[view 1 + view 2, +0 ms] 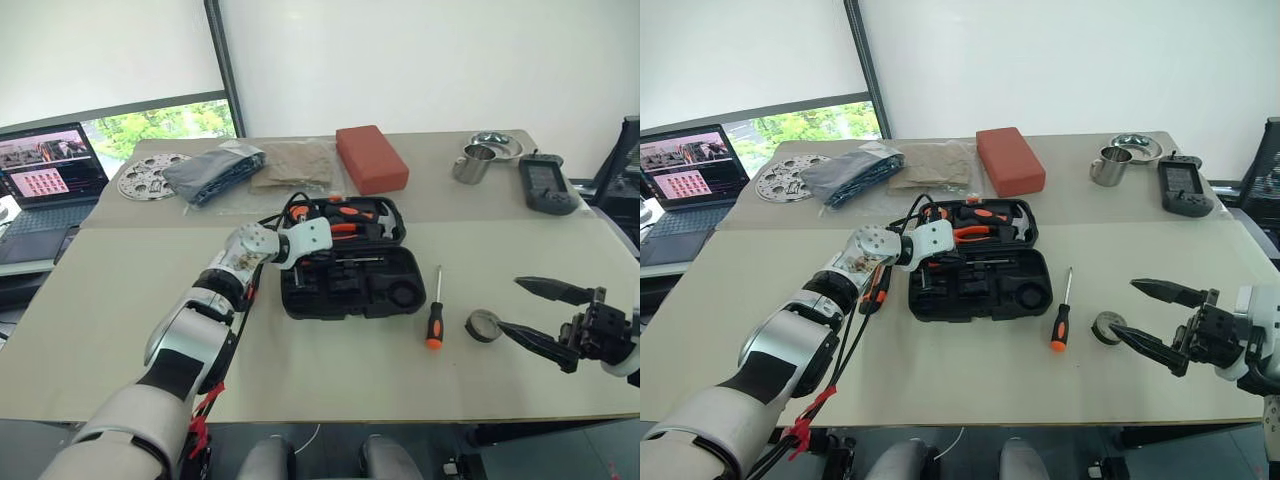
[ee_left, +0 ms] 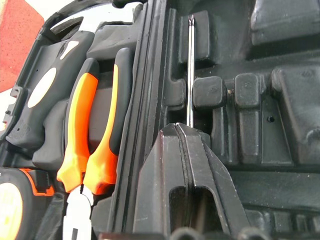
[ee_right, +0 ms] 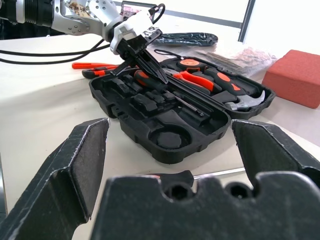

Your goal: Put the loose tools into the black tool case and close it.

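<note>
The black tool case (image 1: 345, 258) lay open near the middle of the table (image 1: 120, 300), its lid toward the far edge. The left gripper (image 3: 150, 62) reached into the near half, its fingers pressed together on a screwdriver (image 2: 190, 70) whose shaft lay along a moulded slot. The right gripper (image 1: 540, 315) hovered by the table's right edge — fingers spread wide, holding nothing. Between it and the case lay a second screwdriver (image 1: 435, 310) and the grey roll (image 1: 483, 325) — both loose on the table.
</note>
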